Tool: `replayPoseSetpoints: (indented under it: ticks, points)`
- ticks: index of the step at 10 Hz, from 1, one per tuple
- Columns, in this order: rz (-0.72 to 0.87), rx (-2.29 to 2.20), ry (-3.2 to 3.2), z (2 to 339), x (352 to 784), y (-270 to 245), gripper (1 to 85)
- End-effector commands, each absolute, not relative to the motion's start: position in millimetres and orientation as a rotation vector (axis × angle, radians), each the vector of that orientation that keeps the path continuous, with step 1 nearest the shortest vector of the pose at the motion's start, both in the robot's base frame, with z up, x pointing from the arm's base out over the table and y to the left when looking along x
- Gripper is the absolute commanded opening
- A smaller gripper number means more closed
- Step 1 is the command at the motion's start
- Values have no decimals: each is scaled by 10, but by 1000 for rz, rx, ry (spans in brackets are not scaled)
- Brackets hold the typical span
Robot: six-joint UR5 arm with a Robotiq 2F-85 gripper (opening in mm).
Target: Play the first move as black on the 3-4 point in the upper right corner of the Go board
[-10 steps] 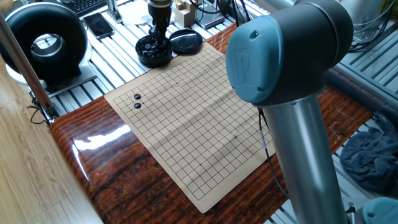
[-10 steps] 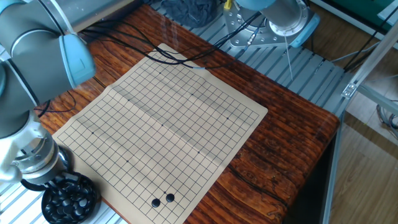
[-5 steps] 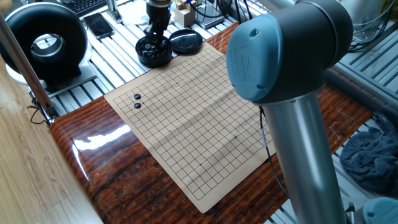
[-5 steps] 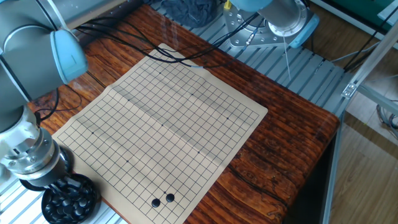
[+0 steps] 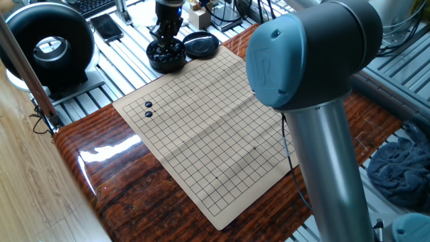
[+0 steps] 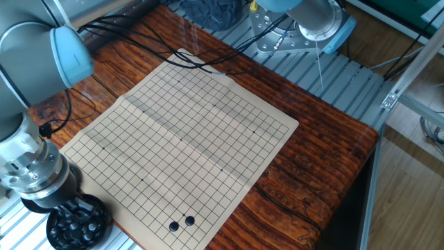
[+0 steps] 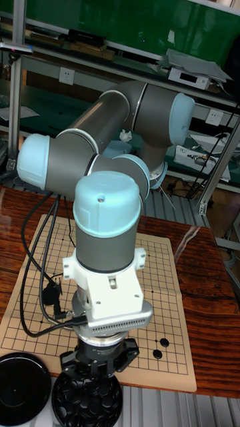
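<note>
No legible writing or brand marks in any view except a UR logo on the arm's blue cap; labels on the shelf units behind the arm in the tall fixed view are too small to read. Gripper (image 5: 166, 33) hangs directly over the black bowl (image 5: 166, 56) of black stones (image 6: 78, 223) at the table edge just off the Go board (image 5: 201, 121); bowl lid (image 5: 201, 44) lies beside it. Finger spread cannot be told: in one fixed view the tips are small and dark against the bowl, in the other fixed view the wrist flange hides them, and in the tall fixed view the gripper body (image 7: 99, 359) blocks the tips. Whether a stone is held cannot be told either. Two black stones (image 5: 148, 109) already sit on the board, side by side near one corner, also seen in the other fixed view (image 6: 181, 223) and the tall view (image 7: 160, 347). The rest of the grid shows bare; which crossing counts as the upper-right 3-4 point I cannot fix with confidence. The arm's blue-capped elbow (image 5: 309, 54) cuts off part of the board's far side. Against the frames a second back, the gripper has risen slightly above the bowl and the wrist has shifted; board stones are unchanged.
</note>
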State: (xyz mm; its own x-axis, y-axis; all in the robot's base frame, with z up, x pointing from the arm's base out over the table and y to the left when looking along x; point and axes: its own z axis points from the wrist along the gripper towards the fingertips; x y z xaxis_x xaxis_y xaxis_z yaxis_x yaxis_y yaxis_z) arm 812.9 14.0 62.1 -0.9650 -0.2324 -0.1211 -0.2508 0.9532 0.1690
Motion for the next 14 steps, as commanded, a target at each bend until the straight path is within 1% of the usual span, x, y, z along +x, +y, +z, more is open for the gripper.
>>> replayPoseSetpoints:
  ticks: [1,3,5,7,11,14]
  points:
    - [267,-212,3028,629,8139,109,243]
    - [228,-105,3042,584,8146,84,240]
    - [251,-59,3061,544,8086,162,237]
    - [218,-49,3063,513,8046,177,237]
    - [120,-28,3068,559,8017,51,237]
    - [148,32,3050,584,8058,132,237]
